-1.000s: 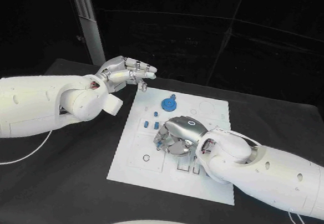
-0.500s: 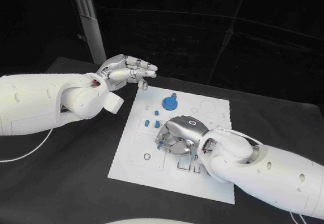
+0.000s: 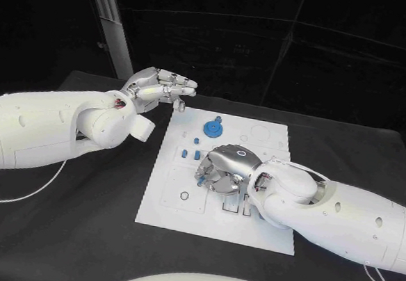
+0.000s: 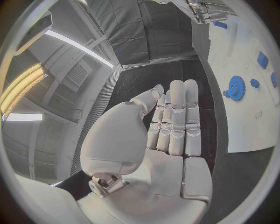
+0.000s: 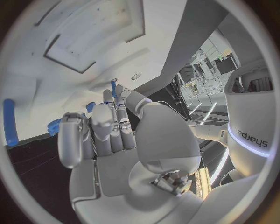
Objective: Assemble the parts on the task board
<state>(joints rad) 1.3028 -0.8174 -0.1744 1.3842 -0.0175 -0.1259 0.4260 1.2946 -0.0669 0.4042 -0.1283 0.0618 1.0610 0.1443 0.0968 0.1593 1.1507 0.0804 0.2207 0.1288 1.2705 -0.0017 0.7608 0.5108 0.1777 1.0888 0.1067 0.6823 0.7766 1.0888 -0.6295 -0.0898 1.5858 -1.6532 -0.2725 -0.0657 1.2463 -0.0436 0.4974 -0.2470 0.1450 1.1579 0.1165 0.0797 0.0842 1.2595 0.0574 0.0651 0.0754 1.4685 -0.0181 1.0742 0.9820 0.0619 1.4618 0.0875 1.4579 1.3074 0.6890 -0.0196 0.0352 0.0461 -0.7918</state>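
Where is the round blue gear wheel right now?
In the head view the blue gear sits on the far part of the white task board, between the left hand and the right hand, touching neither.

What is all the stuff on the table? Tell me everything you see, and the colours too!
table: one, black, under everything.
task board: one, white, flat in the middle of the table.
gear: one, blue, round, on the far part of the board.
small parts: a few, blue, on the board between the gear and the right hand; too small to count surely.
thin part: one, blue, at the right hand's fingertips.
pole: one, pale, standing behind the table's far left.
cables: white, lying on the table beside each arm.
left hand: silver, raised off the board's far left corner, holding nothing.
right hand: silver, down over the board's middle.
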